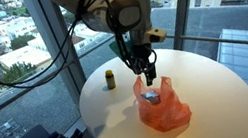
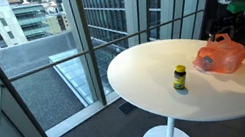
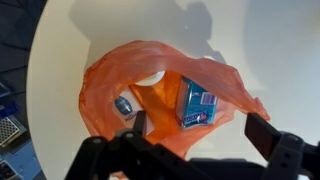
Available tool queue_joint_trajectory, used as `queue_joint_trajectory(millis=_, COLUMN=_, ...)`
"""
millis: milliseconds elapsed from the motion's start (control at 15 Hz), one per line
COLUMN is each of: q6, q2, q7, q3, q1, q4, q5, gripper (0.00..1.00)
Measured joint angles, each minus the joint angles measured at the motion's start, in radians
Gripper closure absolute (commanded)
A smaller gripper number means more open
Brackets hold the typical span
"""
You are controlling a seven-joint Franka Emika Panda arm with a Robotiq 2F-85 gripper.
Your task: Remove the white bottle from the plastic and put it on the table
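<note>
An orange plastic bag point(image 1: 162, 107) lies open on the round white table point(image 1: 208, 85); it also shows in an exterior view point(image 2: 222, 57). In the wrist view the bag point(image 3: 110, 80) holds a blue box point(image 3: 196, 105), a small grey-blue object point(image 3: 124, 105) and a white rounded shape point(image 3: 150, 78) that may be the white bottle; I cannot tell for sure. My gripper point(image 3: 204, 128) is open, directly above the bag's mouth, with both fingers still above the bag, not inside it. It holds nothing. In an exterior view the gripper point(image 1: 148, 75) hangs at the bag's top.
A small dark bottle with a yellow cap point(image 1: 109, 78) stands upright on the table apart from the bag, also in an exterior view point(image 2: 179, 77). Glass walls and railings surround the table. The table edge point(image 2: 124, 78) is near the bottle.
</note>
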Motion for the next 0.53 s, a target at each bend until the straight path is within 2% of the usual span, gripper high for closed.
queue_joint_trajectory(millis=533, q6=0.047, q2=0.079, q7=0.0, q3=-0.044, q1=-0.003, q4=-0.009, q5=0.0, gripper=0.0)
